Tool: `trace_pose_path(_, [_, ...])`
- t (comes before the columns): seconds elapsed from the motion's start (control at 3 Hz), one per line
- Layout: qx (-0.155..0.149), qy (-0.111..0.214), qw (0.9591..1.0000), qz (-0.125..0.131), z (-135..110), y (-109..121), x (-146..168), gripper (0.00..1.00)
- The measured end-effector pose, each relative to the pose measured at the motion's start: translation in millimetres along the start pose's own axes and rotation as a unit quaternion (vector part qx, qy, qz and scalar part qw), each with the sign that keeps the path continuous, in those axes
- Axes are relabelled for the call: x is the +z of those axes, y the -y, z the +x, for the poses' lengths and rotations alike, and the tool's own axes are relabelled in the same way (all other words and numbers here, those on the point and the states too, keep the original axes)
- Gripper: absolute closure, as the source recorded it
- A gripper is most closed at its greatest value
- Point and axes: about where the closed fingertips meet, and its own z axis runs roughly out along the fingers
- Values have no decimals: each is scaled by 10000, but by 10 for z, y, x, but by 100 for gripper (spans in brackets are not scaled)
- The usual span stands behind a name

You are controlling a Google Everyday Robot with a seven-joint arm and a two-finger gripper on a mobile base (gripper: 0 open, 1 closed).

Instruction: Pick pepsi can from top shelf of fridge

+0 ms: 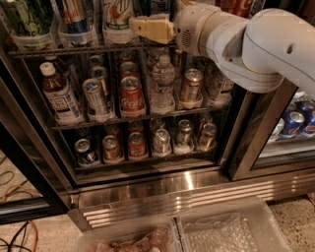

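The fridge [172, 189] fills the view, its left section showing wire racks of drinks. The top shelf [98, 50] is a dark wire rack with clear cup holders. A blue can with pale lettering [74, 14], which I take for the pepsi can, stands in a holder there, its top cut off by the frame. My gripper [150, 28] is at top-shelf height, pointing left. It hangs just right of a white-and-green can [118, 15], two holders right of the blue can and touching nothing.
The lower racks hold a red Coca-Cola can [132, 96], a water bottle [162, 83] and short cans. Small blue cans [294, 122] sit behind the right glass door. My white arm [266, 44] crosses the upper right. Clear bins [231, 231] lie on the floor in front.
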Motion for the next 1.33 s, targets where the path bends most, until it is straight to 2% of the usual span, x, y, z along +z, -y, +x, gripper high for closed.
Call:
trace_pose_path(0.33, [-1, 1, 10000, 0, -2, 0, 0, 23])
trace_pose_path(0.67, [-22, 2, 10000, -11, -8, -6, 0, 36])
trace_pose_path(1.33, [-49, -1, 10000, -16, -10, -8, -5, 83])
